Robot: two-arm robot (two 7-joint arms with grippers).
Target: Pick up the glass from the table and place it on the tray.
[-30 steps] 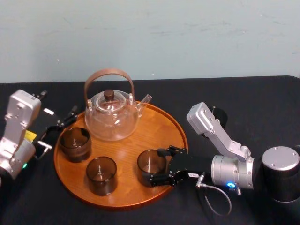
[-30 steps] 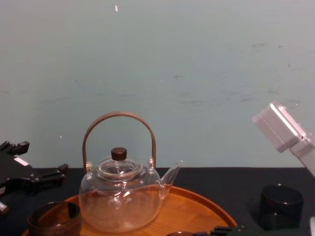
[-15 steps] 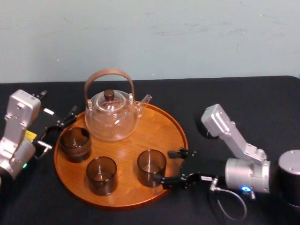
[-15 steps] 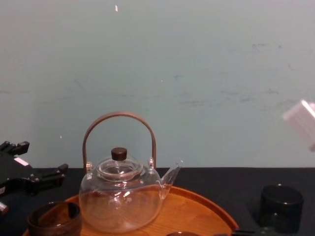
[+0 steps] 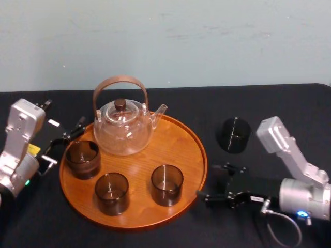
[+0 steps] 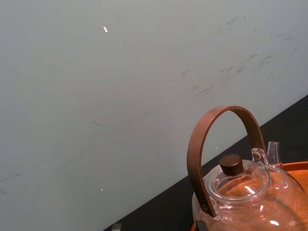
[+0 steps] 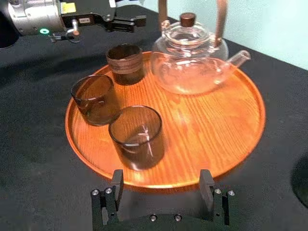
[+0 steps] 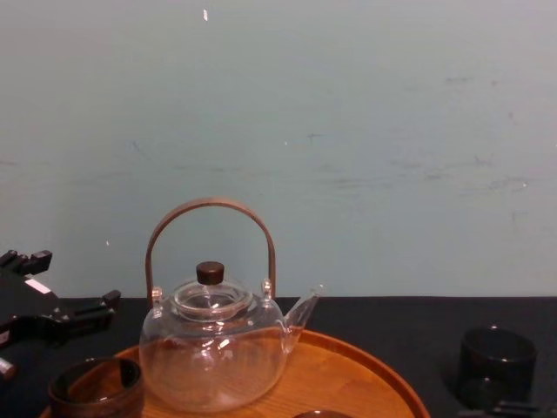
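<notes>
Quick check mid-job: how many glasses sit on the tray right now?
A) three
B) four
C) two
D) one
A: three glasses stand on the tray in front of the teapot, a fourth dark glass stands on the table, and the right end effector is open and empty beside the tray.

A clear glass teapot point(image 5: 123, 126) stands upright, spout toward 2 o'clock; a pale wall point(image 5: 217, 41) is behind.

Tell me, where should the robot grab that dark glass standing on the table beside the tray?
Likely around its side wall, mid-height, coming in level from the robot's side. The dark glass stands upright, straight-walled, alone on the table, and the open right gripper sits nearer the robot; the left gripper is parked at the tray's left edge.
</notes>
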